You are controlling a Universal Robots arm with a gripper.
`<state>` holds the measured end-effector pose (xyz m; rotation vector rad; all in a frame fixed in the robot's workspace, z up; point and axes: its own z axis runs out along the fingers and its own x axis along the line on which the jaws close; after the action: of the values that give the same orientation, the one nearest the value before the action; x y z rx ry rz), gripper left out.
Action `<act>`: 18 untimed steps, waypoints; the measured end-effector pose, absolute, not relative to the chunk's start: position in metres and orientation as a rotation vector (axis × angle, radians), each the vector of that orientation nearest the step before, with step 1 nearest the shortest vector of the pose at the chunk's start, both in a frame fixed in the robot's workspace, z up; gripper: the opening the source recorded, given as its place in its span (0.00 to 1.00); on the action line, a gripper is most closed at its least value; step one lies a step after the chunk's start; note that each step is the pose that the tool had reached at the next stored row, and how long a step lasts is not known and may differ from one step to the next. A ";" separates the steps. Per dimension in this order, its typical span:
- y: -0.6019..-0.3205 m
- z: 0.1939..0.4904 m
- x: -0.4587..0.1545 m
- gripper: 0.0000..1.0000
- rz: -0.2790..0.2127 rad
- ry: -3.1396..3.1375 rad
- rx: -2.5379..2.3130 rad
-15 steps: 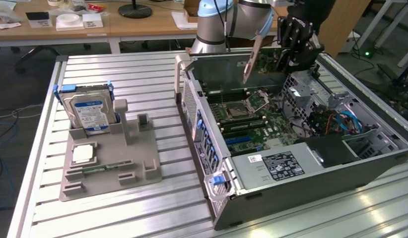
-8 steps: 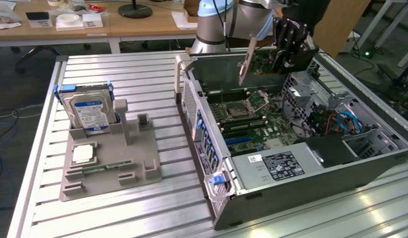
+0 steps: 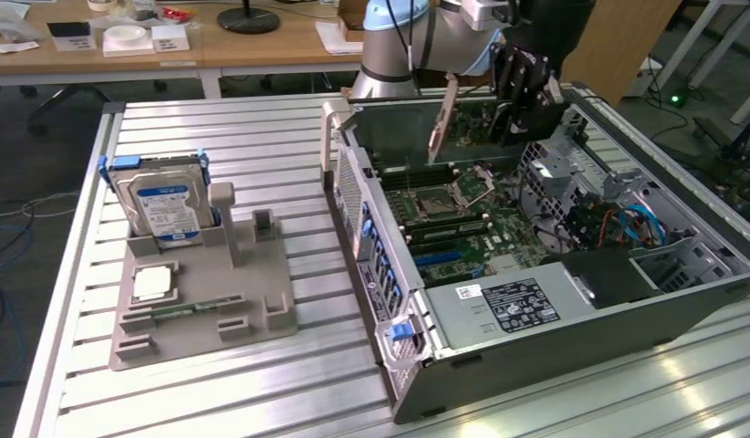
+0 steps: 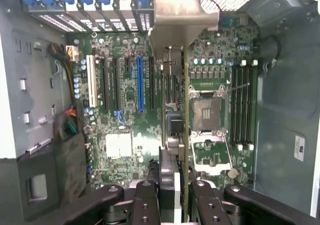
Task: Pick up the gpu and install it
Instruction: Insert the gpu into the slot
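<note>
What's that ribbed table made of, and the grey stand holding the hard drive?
The table looks like bare aluminium: silvery grooved slats that catch glare. The grey stand is probably plastic: matte, one even colour, blocky slots, whether moulded or printed I can't tell.

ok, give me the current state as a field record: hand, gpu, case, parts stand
hand: shut on the gpu, above the open case
gpu: held on edge over the motherboard, not seated in any slot
case: lying on its side, open, motherboard exposed
blue slot: empty
parts stand: on the table at the exterior view's left of the case
hard drive: upright in the parts stand
</note>
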<state>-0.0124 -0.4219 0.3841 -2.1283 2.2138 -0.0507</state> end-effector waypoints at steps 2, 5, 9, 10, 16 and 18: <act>-0.422 0.381 -0.013 0.28 -0.051 2.214 -2.128; -0.422 0.378 -0.015 0.28 -0.051 2.214 -2.128; -0.425 0.376 -0.020 0.28 -0.051 2.214 -2.128; -0.426 0.376 -0.020 0.28 -0.051 2.214 -2.128; -0.435 0.373 -0.023 0.28 -0.051 2.214 -2.128; -0.436 0.371 -0.025 0.28 -0.051 2.214 -2.128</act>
<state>-0.0246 -0.4363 0.3715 -2.1280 2.2139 -0.0508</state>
